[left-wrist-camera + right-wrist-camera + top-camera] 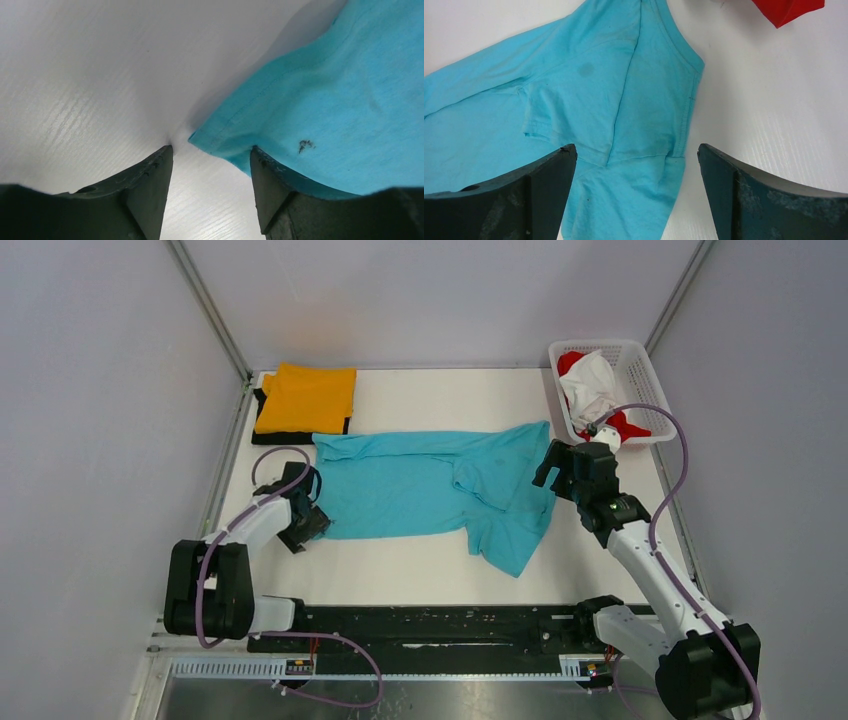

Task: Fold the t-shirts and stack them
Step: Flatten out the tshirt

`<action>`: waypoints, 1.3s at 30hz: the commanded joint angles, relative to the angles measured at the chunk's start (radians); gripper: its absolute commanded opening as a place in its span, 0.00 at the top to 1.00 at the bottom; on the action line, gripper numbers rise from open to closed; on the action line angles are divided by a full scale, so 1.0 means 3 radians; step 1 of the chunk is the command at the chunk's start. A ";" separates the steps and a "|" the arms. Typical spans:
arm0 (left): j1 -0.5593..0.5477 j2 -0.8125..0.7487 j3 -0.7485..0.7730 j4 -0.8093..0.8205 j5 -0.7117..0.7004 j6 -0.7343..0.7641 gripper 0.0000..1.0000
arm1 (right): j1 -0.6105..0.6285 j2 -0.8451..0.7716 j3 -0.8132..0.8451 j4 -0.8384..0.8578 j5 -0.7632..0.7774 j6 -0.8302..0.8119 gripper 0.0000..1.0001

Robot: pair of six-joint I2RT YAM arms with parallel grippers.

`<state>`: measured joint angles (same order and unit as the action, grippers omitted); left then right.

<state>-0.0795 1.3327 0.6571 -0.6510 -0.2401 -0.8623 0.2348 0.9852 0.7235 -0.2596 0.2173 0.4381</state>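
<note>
Turquoise cloth fills the middle of the table: the turquoise t-shirt lies stretched sideways between my two arms, hem toward my left, neck and sleeves toward my right. I judge it is laid out that way so that each arm can reach one end for a fold.

My left gripper sits low at the near hem corner, jaws apart. The stitched corner pokes into the gap and the cloth beside it lies beneath one of my fingers, so nothing is pinched yet. My right gripper hangs spread wide above the sleeve end, gripping nothing, with the cloth flat below it.

The shirt is only partly tidied. Its body lies fairly smooth, but at the right end the cloth is doubled over itself and one part juts toward the near edge. I see a small dark fleck by the hem and a faint darker spot on the chest.

At the far left corner the orange t-shirt rests folded on the black t-shirt, a stack awaiting this one. The red t-shirt and the white t-shirt are bundled in the basket at the far right.
</note>
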 commanded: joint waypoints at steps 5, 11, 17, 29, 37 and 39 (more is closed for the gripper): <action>0.0108 0.0190 -0.0014 0.0406 0.0177 0.0044 0.51 | -0.0010 0.0053 0.0222 -0.0071 0.0023 -0.0077 0.01; 0.0124 0.0363 0.0032 0.0488 0.0207 0.0114 0.69 | -0.0008 0.0053 0.0264 -0.0230 0.0001 -0.0105 0.01; 0.0127 0.0386 0.0040 0.0615 0.0354 0.0283 1.00 | -0.0010 0.0070 0.0329 -0.0493 -0.0066 -0.0189 0.01; 0.0127 -0.0079 -0.0166 0.0538 0.0239 0.0308 1.00 | 0.1033 0.0600 0.0272 -0.1117 -0.0401 0.0177 0.02; 0.0128 -0.0196 -0.0259 0.0584 0.0257 0.0310 1.00 | 0.1504 0.0892 0.0052 -0.1213 -0.0458 0.0389 0.07; 0.0127 -0.0201 -0.0270 0.0585 0.0257 0.0310 1.00 | 0.1591 0.0945 -0.0026 -0.1174 -0.0432 0.0450 0.12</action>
<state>-0.0448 1.2900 0.5972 -0.4683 -0.1665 -0.7818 0.6567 1.2465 0.7464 -0.5915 0.0856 0.5114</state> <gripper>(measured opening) 0.020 0.925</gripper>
